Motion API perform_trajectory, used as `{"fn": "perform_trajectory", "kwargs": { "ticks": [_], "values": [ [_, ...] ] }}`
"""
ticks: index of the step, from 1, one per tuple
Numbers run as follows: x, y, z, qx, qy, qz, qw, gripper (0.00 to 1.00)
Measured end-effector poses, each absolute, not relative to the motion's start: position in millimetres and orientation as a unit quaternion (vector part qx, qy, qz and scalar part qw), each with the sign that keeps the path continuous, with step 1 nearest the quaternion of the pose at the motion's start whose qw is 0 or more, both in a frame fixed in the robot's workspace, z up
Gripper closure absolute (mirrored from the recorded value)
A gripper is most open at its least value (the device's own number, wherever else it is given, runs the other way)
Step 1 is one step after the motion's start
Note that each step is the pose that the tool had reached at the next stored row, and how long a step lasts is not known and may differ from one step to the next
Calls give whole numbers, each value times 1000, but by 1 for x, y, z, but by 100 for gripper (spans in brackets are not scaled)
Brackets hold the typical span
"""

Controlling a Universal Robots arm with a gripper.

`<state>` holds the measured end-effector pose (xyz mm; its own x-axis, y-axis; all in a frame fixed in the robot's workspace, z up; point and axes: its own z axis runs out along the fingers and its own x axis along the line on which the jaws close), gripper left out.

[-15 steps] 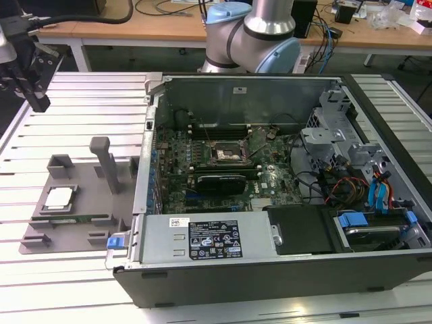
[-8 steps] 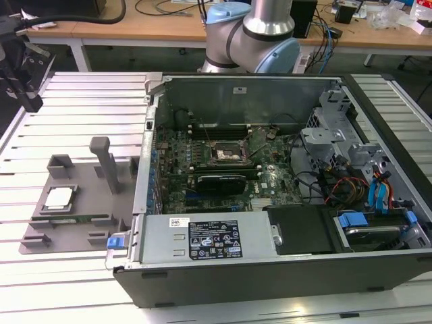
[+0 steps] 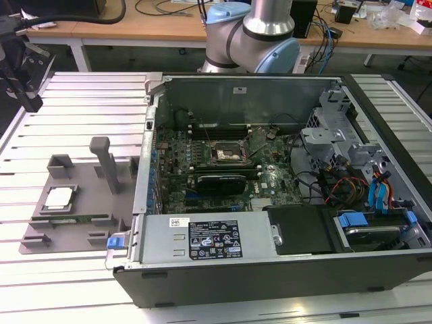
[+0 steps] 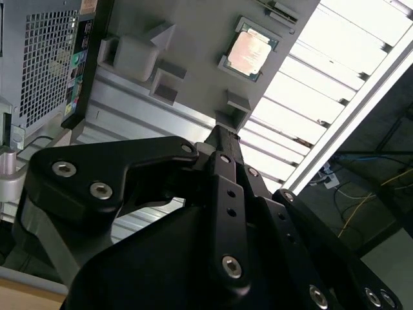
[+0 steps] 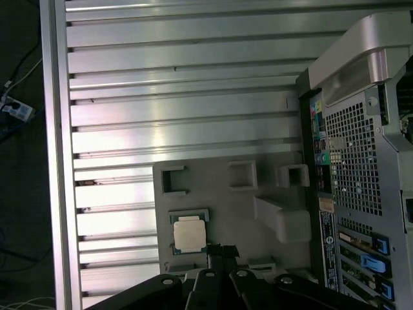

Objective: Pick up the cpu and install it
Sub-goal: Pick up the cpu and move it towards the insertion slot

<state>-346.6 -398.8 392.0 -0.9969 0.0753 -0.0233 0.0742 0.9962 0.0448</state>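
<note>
The cpu is lying flat in its recess on the grey fixture plate — just off to one side of the gripper, which is hovering above it, fingers pressed together, holding nothing

The arm is a silvery metal tube set in grey housings with rounded, pale blue joint caps. The gripper is matt black, built of flat angular links that taper to a narrow tip. The links are studded with round silver screw heads and small drilled holes.
</note>
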Motion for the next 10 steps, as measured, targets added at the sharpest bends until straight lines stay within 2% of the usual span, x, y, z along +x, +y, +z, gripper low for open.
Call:
{"fn": "perform_trajectory", "kwargs": {
  "ticks": [3, 4, 5, 6, 7, 9, 10],
  "values": [
    [-347, -399, 392, 37, 999, 22, 13, 89],
    [-347, -399, 392, 37, 999, 22, 12, 84],
    [-347, -399, 392, 37, 999, 22, 13, 64],
    [-347, -399, 392, 37, 999, 22, 12, 64],
    [-347, -399, 392, 37, 999, 22, 12, 52],
    [-347, -399, 392, 37, 999, 22, 12, 40],
    [-347, -399, 392, 37, 999, 21, 12, 40]
  ]
}}
